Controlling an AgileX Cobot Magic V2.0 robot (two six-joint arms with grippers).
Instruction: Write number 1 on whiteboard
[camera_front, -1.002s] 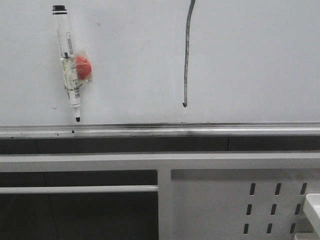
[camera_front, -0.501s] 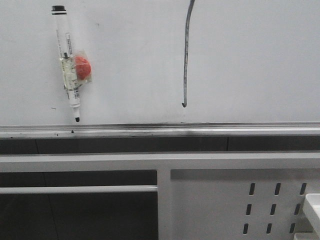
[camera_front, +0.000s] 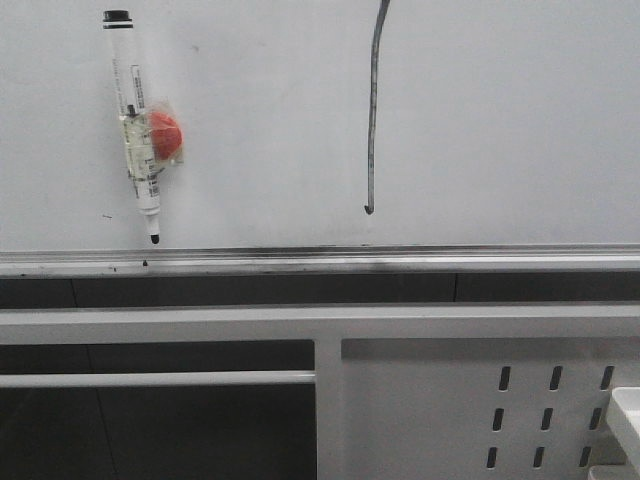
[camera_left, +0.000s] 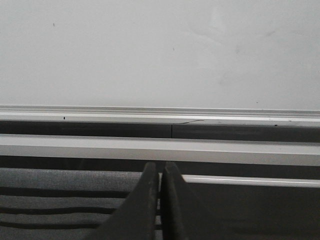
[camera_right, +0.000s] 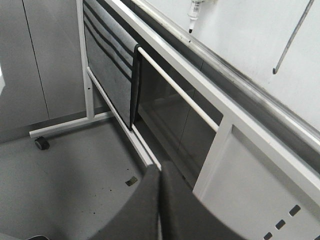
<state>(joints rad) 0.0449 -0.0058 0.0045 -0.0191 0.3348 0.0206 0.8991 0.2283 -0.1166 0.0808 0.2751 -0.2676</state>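
Standing finished: the number 1 (camera_front: 372, 110) is running down the whiteboard (camera_front: 500, 130), hook just above the rail. Marker (camera_front: 135, 125) is clinging to the board, well left of it. Left hand (camera_left: 161, 200) and right hand (camera_right: 159, 205) are resting closed, empty. Judging nothing left but retreat.

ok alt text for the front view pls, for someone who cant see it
A long dark number 1 is drawn on the whiteboard. Left of it a marker hangs tip down with a red magnet, above the silver rail.
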